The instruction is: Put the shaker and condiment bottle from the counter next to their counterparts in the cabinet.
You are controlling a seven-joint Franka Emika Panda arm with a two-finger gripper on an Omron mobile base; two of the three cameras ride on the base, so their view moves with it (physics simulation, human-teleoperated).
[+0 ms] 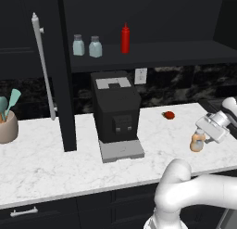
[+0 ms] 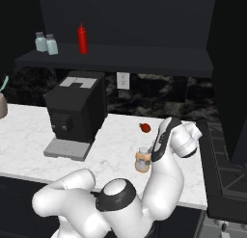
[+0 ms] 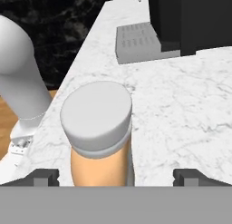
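A black wall cabinet (image 1: pixel 139 19) stands open above the marble counter (image 1: pixel 46 163), its door w/ long grey bar handle (image 1: pixel 42 66) swung out at left. On the shelf: two pale blue-green shakers (image 1: pixel 87 46) side by side, grey caps, w/ a tall red squeeze bottle (image 1: pixel 125 38) a little to their right. So the shaker half of the job looks done. Below, a black coffee machine (image 1: pixel 115 112) sits mid-counter; a utensil crock (image 1: pixel 7 126) at far left, a small red item (image 1: pixel 169 115) toward the right, too small to name. Still left: the squat orange-tan condiment bottle (image 3: pixel 97 141), upright nr the counter's front edge at right. The gripper (image 3: pixel 115 177) is at the bottle, jaws spread wide, one fingertip each side of it, not yet gripping. Bottle still has to be grasped, lifted & set beside the red bottle.
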